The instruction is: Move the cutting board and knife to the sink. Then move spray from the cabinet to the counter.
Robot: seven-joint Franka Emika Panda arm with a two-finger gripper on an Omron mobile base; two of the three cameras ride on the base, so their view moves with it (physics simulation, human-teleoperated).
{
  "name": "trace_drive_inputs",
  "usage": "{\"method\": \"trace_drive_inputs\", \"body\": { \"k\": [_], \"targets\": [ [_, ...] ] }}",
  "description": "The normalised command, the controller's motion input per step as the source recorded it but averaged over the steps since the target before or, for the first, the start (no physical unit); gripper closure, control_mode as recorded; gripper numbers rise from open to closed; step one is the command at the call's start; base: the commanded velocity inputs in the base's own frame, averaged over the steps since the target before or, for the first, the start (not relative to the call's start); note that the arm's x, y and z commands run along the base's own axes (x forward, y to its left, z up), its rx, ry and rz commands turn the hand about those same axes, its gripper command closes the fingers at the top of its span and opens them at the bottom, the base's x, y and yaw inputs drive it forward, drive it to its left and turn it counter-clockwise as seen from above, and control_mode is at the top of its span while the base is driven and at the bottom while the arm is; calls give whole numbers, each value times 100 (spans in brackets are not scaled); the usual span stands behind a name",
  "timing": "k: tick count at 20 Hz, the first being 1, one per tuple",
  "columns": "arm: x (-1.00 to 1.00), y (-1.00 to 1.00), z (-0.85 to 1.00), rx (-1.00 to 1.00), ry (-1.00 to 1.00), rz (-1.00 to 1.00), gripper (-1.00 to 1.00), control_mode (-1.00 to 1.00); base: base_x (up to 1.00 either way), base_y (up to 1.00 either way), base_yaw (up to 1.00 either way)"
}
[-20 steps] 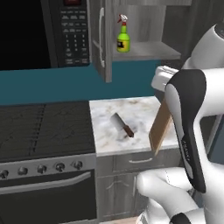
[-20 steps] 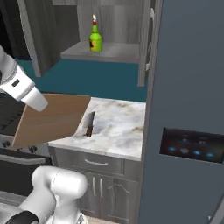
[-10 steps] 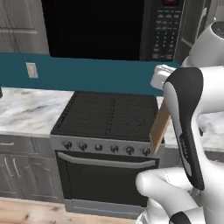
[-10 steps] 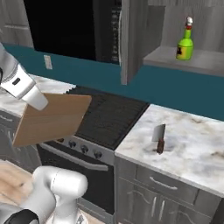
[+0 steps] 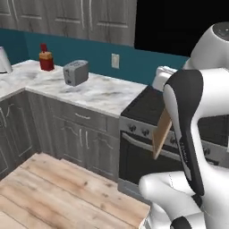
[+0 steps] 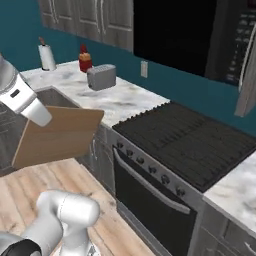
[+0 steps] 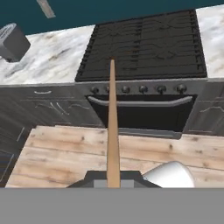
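My gripper [image 6: 42, 118] is shut on the top corner of the cutting board [image 6: 60, 136], a light-brown wooden slab that hangs tilted in the air in front of the counter [image 6: 125, 100]. The hand view shows the cutting board [image 7: 113, 118] edge-on, rising from the gripper [image 7: 113, 178] toward the oven front. From the left base view its thin edge [image 5: 161, 133] pokes out beside my forearm. The sink [image 6: 48, 97] is a dark recess in the counter, partly behind my arm and the board. At the right edge hangs the cabinet's open grey door [image 6: 248, 87]. Knife and spray are out of view.
A black stovetop [image 6: 185, 140] with its oven [image 5: 134, 154] stands right of the counter [image 5: 96, 89]. On the counter sit a grey toaster [image 5: 75, 73], a red bottle [image 5: 44, 58] and a paper towel roll [image 6: 47, 57]. The microwave [image 6: 200, 35] hangs above. Wooden floor [image 5: 67, 192] lies below.
The base has turned left, so both base views swept from the counter with the knife, past the stove, to the sink-side counter. The board stays in my shut gripper.
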Motion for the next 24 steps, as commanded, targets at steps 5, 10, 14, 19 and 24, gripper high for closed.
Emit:
{"method": "trace_drive_inputs", "body": {
  "k": [5, 10, 14, 19, 24],
  "targets": [
    [0, 0, 0, 0, 0, 0, 100, 100, 0, 12, 82],
    [0, 0, 0, 0, 0, 0, 100, 100, 1, 52, 74],
    [0, 0, 0, 0, 0, 0, 100, 100, 55, 64, 43],
    [0, 0, 0, 0, 0, 0, 100, 100, 95, 91, 5],
    [0, 0, 0, 0, 0, 0, 100, 100, 89, 100, 0]
  ]
}}
